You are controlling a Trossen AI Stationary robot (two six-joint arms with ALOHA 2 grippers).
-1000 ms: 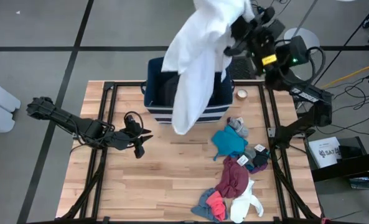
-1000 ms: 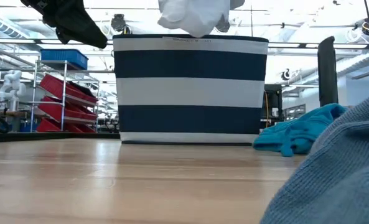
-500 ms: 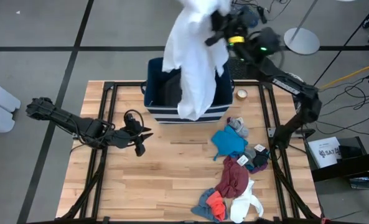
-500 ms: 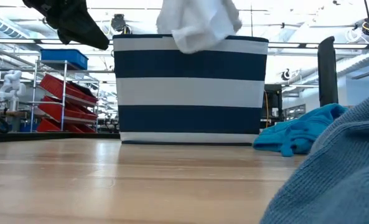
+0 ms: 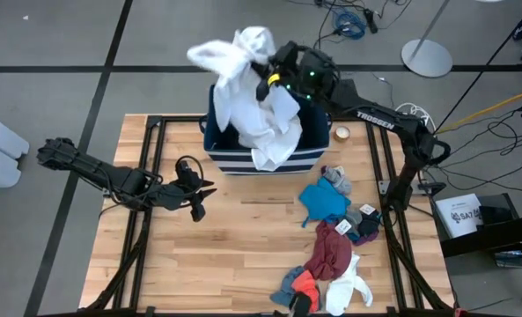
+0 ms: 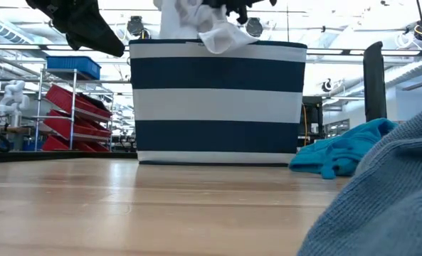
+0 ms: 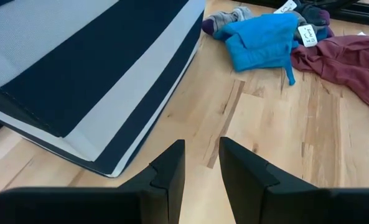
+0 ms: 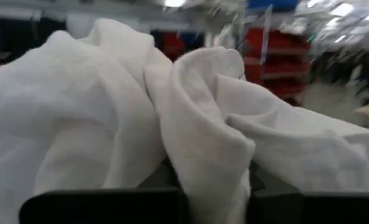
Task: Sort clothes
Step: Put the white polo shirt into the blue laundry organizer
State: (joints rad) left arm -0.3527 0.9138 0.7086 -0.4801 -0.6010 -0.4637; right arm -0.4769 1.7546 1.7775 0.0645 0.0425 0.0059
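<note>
Above the navy striped bin (image 5: 221, 157) at the table's far edge, the right gripper (image 5: 267, 77) is clamped on the large white garment (image 5: 247, 97), which bunches over the bin's opening and spills down its front wall. The left gripper (image 5: 199, 195) hangs over bare tabletop with its fingers narrowly parted, empty, while the teal piece (image 5: 324, 201), maroon piece (image 5: 331, 251) and other small clothes lie along the right side

Two dark, matte black jointed arms, white TROSSEN lettering along the right arm's link, yellow label and green light near the right end effector (image 5: 274, 75), flat angular black fingers (image 7: 168, 171) on the left end effector (image 5: 196, 195)
</note>
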